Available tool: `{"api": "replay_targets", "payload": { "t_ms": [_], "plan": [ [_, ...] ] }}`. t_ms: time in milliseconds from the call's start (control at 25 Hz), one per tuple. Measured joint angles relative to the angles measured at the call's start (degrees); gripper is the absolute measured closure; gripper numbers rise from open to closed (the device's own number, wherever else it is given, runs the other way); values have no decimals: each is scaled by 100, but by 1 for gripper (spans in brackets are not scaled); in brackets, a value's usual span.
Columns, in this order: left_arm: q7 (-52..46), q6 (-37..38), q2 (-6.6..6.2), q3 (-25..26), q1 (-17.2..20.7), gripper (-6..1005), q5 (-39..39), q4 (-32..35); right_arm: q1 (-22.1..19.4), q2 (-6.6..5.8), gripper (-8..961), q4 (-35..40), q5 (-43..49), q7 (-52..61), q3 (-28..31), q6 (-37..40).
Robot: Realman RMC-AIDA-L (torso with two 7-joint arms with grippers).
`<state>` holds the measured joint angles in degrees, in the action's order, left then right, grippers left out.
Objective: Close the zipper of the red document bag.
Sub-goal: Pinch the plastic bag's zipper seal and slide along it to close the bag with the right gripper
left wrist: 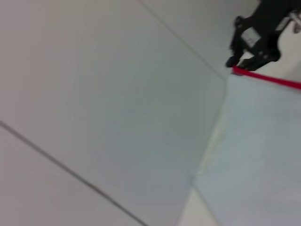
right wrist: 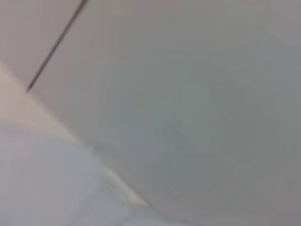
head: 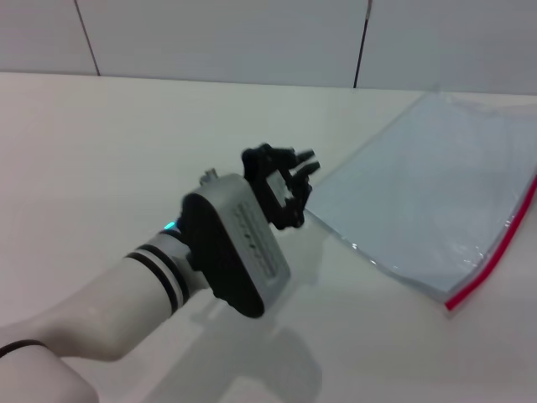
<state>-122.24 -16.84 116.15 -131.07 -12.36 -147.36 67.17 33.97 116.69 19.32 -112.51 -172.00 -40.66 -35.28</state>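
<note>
The red document bag (head: 428,193) lies flat on the right side of the table, pale blue and translucent. Its zipper (head: 495,256) is a thin red strip along the bag's right-hand edge, running out of the head view. My left gripper (head: 299,190) hovers nearly closed at the bag's left edge, near its front-left corner, with nothing between its fingers. In the left wrist view the bag (left wrist: 258,150) fills the right side, and the right gripper (left wrist: 243,62) sits at the far end of the zipper (left wrist: 268,78). The right wrist view shows mostly the wall, with parts of the table and the bag.
The white table (head: 101,151) stretches bare to the left of the bag. A pale panelled wall (head: 226,38) with dark seams stands along the table's far edge. The bag's right part runs past the head view's edge.
</note>
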Motion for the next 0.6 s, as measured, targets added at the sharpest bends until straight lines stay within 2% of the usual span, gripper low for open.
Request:
{"api": "replay_targets", "payload": {
  "t_ms": [200, 320, 480, 600],
  "plan": [
    [-195, -1176, -4, 54, -38, 821, 826, -374, -134, 2, 757, -402, -1042, 4, 236, -985],
    [-522, -1889, -26, 80, -87, 756, 1251, -578, -307, -28, 704, -801, -1585, 22, 538, -2063],
    [-1535, -2782, -81, 93, -174, 655, 1408, -1043, -512, -42, 634, -1249, -1772, 72, 876, -3462],
    [-2664, -3473, -162, 114, -282, 548, 1408, -1527, -610, -42, 399, -1530, -1775, 181, 997, -4257]
  ]
}}
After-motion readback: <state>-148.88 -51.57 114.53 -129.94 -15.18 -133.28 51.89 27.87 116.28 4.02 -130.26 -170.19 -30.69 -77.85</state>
